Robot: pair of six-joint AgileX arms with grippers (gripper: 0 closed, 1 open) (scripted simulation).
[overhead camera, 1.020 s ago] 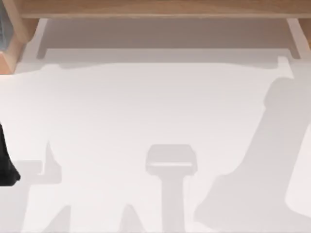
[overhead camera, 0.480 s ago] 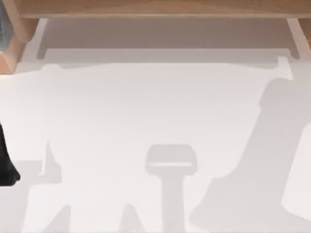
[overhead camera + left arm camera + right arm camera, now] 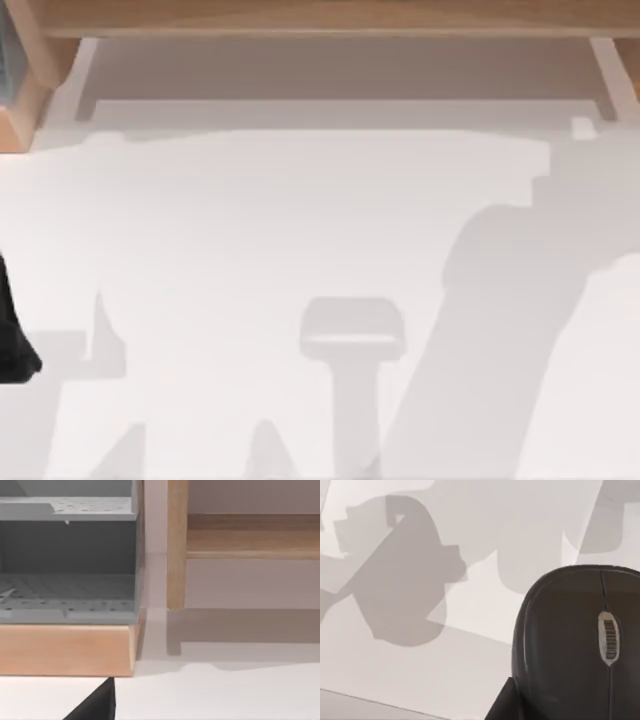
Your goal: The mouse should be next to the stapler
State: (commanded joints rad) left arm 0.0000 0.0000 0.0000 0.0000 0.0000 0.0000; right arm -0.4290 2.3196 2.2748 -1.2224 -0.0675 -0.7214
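Top view: the right arm's big grey shadow has slid leftward across the white table (image 3: 250,220) over the last second, so that arm's carrying or chasing something. Right wrist view puts the dark grey rounded mouse (image 3: 575,645) right under it (grip state? can't tell). No readable writing or brands anywhere.

Top camera looks straight down on the white table (image 3: 300,220). My left wrist camera faces the wooden shelf (image 3: 65,650), low and close. My right wrist camera sits just above the mouse (image 3: 575,645). All share the tabletop.
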